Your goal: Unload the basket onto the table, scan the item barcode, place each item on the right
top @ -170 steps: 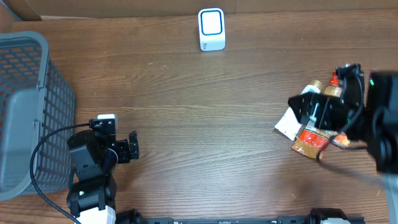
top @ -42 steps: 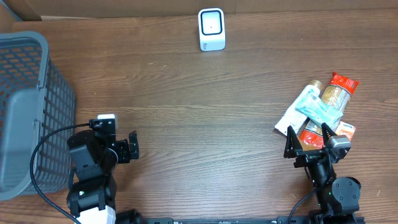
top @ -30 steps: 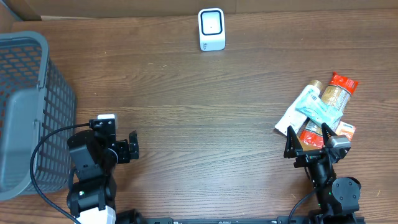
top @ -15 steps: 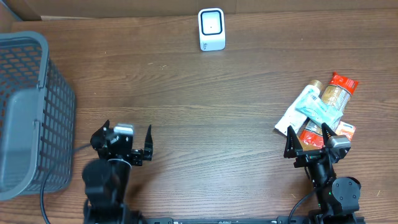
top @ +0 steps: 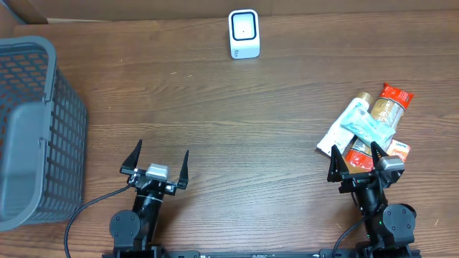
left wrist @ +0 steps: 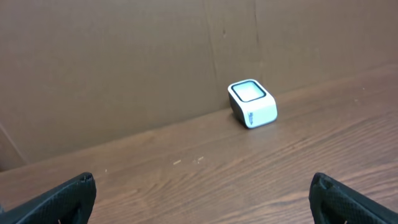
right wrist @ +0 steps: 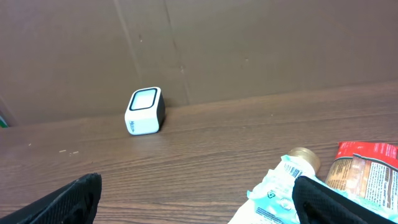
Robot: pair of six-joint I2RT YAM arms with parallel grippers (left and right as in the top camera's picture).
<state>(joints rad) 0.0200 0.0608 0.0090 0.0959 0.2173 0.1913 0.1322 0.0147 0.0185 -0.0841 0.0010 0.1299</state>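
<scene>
The hand (right wrist: pixel 199 186) is open: its two dark fingers (right wrist: pixel 65 200) sit in the lower corners, well apart, with nothing between them. A white scanner (right wrist: pixel 144 111) with a dark side stands on the wooden tabletop (right wrist: pixel 205 155), close to the brown wall (right wrist: pixel 249 43). At lower right, a white pouch (right wrist: pixel 273 198) overlaps a tan-capped bottle (right wrist: pixel 301 157). A red packet (right wrist: pixel 367 177) lies just beside them.

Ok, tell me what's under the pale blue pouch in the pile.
Beneath the pale blue pouch lie a white packet, a red-topped bag and an orange packet. Where they overlap is covered, and a barcode shows.
</scene>
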